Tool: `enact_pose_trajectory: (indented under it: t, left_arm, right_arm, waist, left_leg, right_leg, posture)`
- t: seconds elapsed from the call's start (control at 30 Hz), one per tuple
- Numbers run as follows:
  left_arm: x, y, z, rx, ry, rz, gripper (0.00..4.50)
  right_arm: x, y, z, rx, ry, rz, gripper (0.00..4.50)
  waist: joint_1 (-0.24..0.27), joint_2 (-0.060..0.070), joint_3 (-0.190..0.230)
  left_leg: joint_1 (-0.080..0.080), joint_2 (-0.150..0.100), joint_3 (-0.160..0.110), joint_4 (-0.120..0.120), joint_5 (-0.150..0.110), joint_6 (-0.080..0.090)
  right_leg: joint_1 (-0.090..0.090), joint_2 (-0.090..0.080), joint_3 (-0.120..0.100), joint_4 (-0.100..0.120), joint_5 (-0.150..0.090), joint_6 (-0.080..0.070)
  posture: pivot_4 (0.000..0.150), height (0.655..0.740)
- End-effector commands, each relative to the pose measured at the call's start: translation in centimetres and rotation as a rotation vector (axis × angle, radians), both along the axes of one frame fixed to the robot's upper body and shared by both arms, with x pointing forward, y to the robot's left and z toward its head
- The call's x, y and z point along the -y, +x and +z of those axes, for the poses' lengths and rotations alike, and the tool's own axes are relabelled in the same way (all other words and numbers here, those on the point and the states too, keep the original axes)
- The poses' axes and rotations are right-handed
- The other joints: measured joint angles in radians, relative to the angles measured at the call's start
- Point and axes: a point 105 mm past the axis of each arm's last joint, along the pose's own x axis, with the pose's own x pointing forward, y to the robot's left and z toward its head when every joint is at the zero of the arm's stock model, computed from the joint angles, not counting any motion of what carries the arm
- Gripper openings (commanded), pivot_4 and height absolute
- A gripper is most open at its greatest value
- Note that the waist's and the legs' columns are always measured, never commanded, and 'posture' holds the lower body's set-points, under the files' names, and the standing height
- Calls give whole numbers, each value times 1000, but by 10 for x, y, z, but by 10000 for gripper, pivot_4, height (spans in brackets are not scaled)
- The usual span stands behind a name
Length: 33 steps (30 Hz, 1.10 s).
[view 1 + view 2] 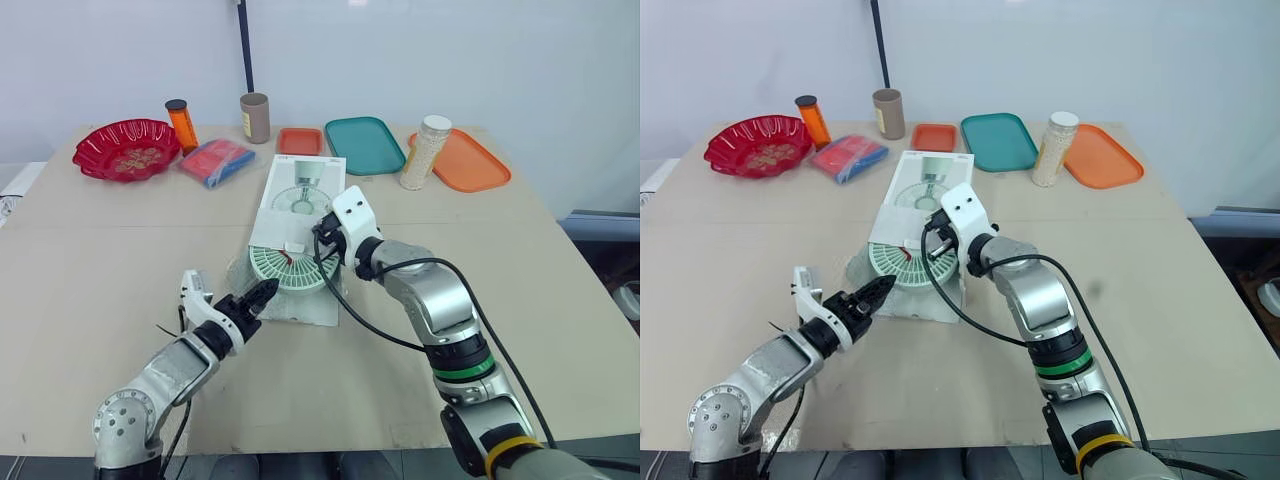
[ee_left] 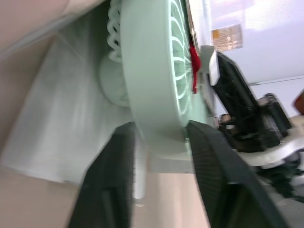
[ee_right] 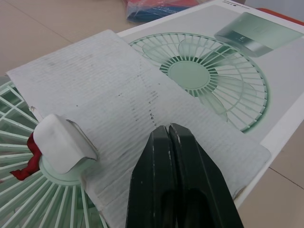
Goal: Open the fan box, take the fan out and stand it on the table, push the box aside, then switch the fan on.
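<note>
Left gripper point(image 1: 262, 293) is open at the near rim of the fan point(image 1: 285, 268), which lies flat, half out of the box point(image 1: 305, 185) at mid-table point(image 1: 100, 260). Right gripper point(image 3: 167, 130), jaws pressed together, rests on the box's flap point(image 3: 118, 95) over the fan.

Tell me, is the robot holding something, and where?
The left gripper is open at the fan's near rim, not holding it. The right gripper is shut empty over the box flap.
</note>
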Motion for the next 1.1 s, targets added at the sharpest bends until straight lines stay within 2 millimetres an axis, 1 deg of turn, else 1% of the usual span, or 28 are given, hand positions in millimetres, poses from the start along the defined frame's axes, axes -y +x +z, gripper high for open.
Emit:
enact_pose_trajectory:
  t: [0.03, 0.07, 0.13, 0.17, 0.33, 0.4, 0.5, 0.6, 0.73, 0.83, 0.9, 1.0, 1.1]
  left_arm:
    - [-10, 2, 9, 47, 9, 60, 33843]
    - [-13, 4, 15, 78, 5, 83, 35419]
    - [-20, 5, 23, 109, -32, 129, 43733]
    - [-22, 6, 24, 114, -34, 143, 44486]
    - [-34, 3, 40, 180, -118, 145, 44486]
    - [-37, 6, 39, 174, -115, 138, 44486]
    - [-28, 14, 26, 126, -67, 86, 44486]
    - [-19, 15, 17, 92, -30, 41, 44486]
    - [-11, 22, 20, 123, -47, 22, 44486]
    - [-15, 31, 22, 134, -56, 64, 44486]
    - [-13, 34, 21, 130, -59, 59, 44486]
    - [-5, 37, 23, 134, -62, 40, 44486]
    - [1, 34, 22, 130, -75, 25, 44486]
  right_arm:
    - [9, 1, -24, -77, -48, -30, 0]
    - [9, 1, -25, -74, -54, -26, 0]
    - [9, 1, -27, -61, -77, -18, 0]
    - [10, 1, -28, -55, -87, -16, 0]
    - [10, 1, -30, -61, -84, -12, 0]
    - [10, 1, -30, -60, -84, -11, 0]
    - [9, 3, -28, -56, -80, -13, 0]
    - [9, 4, -28, -54, -80, -13, 0]
    - [9, 4, -27, -52, -79, -14, 0]
    - [9, 4, -27, -54, -75, -17, 0]
    - [9, 4, -27, -54, -74, -17, 0]
    - [9, 4, -27, -54, -72, -17, 0]
    - [9, 4, -26, -53, -69, -19, 0]
  waist:
    - [0, 0, 0]
    - [1, 0, 0]
    - [1, 0, 0]
    - [1, 0, 0]
    - [2, 0, 0]
    - [2, 0, 0]
    - [2, 0, 0]
    - [1, 0, 0]
    - [2, 0, 0]
    - [3, 0, 0]
    - [3, 0, 0]
    - [2, 0, 0]
    - [2, 0, 0]
  left_leg:
    - [0, 0, 0, 0, 0, 0]
    - [0, 0, 0, 0, 0, -1]
    - [0, 0, 0, 0, 1, -1]
    - [0, 0, 0, 0, 1, -2]
    - [0, 0, 0, -1, 1, -2]
    - [0, 0, 0, -1, 1, -2]
    - [0, 0, 0, -1, 1, -2]
    - [0, 0, 0, -1, 1, -2]
    - [0, 0, 0, -2, 1, -2]
    - [0, 0, 0, -2, 2, -3]
    - [0, 0, 0, -2, 2, -3]
    - [0, 0, 0, -2, 2, -3]
    - [-1, 0, 0, -2, 2, -4]
  right_leg:
    - [0, 0, 0, 0, 0, 0]
    - [0, 0, 0, 0, 0, 0]
    - [0, 0, 0, 0, 0, 0]
    - [0, 0, 0, 0, 0, 0]
    - [0, 0, 0, -1, 0, 0]
    - [0, 0, 0, -1, 0, 1]
    - [0, 0, 0, -1, 0, 1]
    - [0, 0, 0, -1, 1, 1]
    - [0, 0, 0, -2, 1, 1]
    - [0, 0, -1, -2, 1, 1]
    - [0, 0, 0, -2, 1, 1]
    - [0, 0, 0, -2, 1, 1]
    - [0, 0, 0, -3, 1, 1]
  posture:
    - [1500, 7400]
    - [1500, 7400]
    - [1500, 7400]
    - [1500, 7400]
    - [1500, 7400]
    - [1500, 7400]
    - [1500, 7400]
    - [1500, 7400]
    - [1500, 7400]
    - [1500, 7400]
    - [1500, 7400]
    - [1500, 7400]
    - [1500, 7400]
